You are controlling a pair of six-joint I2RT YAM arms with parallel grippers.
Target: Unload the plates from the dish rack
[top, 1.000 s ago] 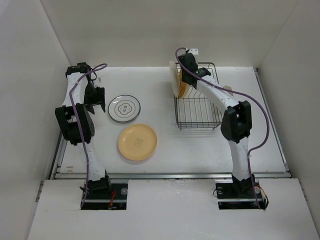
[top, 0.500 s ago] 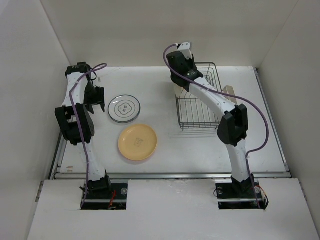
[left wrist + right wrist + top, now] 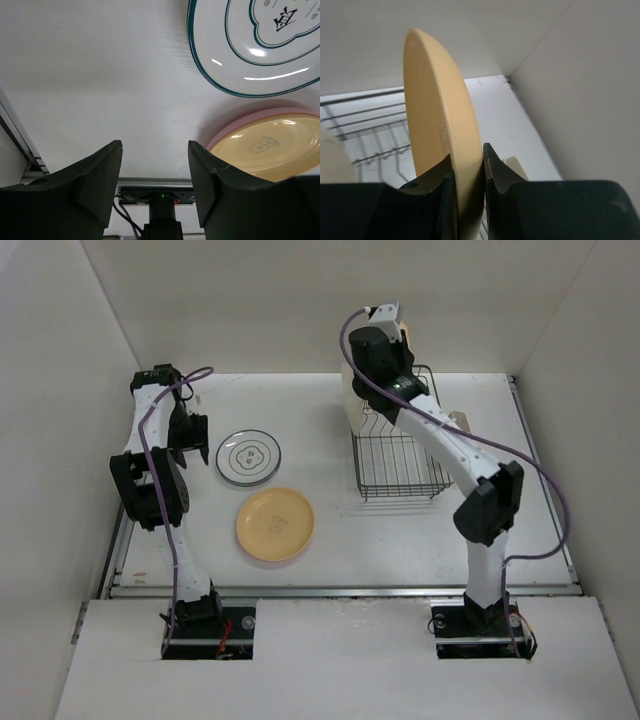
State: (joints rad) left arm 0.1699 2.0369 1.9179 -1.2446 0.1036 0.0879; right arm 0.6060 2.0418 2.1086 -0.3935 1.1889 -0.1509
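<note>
The right end effector [image 3: 467, 167] was shut tight on the rim of a yellow-cream plate [image 3: 437, 100], which stood on its edge between the two fingers. I think it was held that way because plates stand up in the slots of the dish rack [image 3: 395, 465] and must come out upward. The plate hung above the far left end of the rack.

Left of the rack, well apart, the ringed plate [image 3: 249, 457] lay flat on the desk [image 3: 330, 550]. The yellow-orange plate [image 3: 275, 524] sat on a pink plate [image 3: 235, 127], likely to save room. The left end effector [image 3: 155, 165] was partly open and empty, further left of the rack than the ringed plate.

Bare desk lay between the rack and those plates, so there was room to swing over.
</note>
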